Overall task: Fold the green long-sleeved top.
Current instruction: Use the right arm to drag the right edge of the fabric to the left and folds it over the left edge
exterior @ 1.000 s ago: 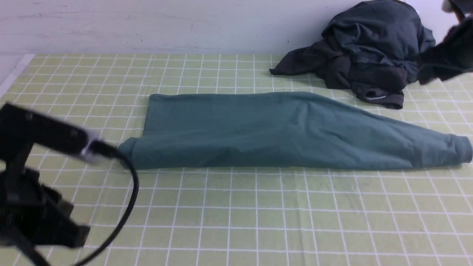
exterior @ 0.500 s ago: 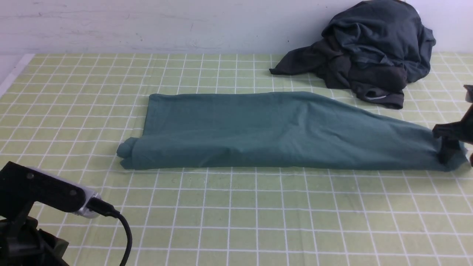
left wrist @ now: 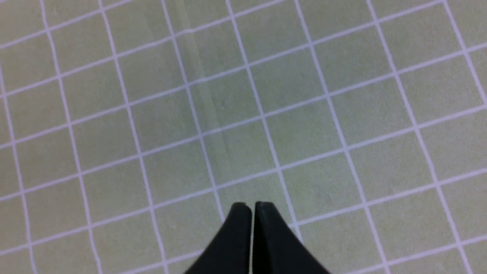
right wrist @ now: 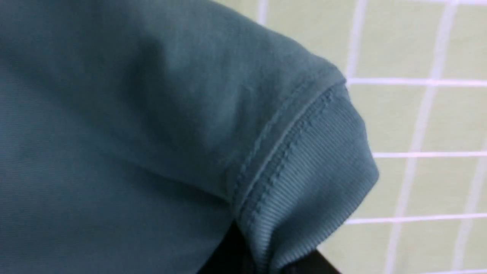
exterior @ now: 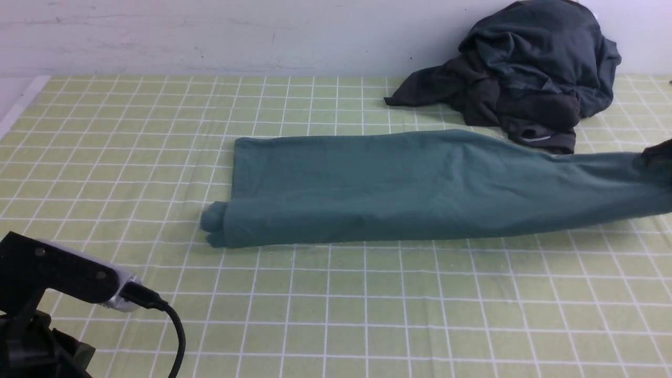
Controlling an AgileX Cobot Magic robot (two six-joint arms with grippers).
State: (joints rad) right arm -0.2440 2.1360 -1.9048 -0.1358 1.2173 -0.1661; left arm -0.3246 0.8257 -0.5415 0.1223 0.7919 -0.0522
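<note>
The green long-sleeved top [exterior: 399, 189] lies folded lengthwise across the checked mat, with a rolled edge at its left end and its sleeve stretched out to the right. My right gripper [exterior: 659, 155] sits at the front view's right edge, shut on the sleeve end, which is raised a little off the mat. In the right wrist view the ribbed cuff [right wrist: 315, 171] is pinched between the dark fingers [right wrist: 228, 258] of my right gripper [right wrist: 262, 262]. My left gripper [left wrist: 251, 207] is shut and holds nothing, over bare mat. The left arm [exterior: 52, 273] sits low at the near left.
A heap of dark charcoal and slate-blue garments [exterior: 525, 79] lies at the back right, close behind the sleeve. The green checked mat [exterior: 367, 304] covers the table. A pale wall [exterior: 210, 37] runs along the back.
My right gripper came down onto the cuff, shut on it and drew it right and up. The whole top slid to the right. The left arm sank toward the near left corner.
</note>
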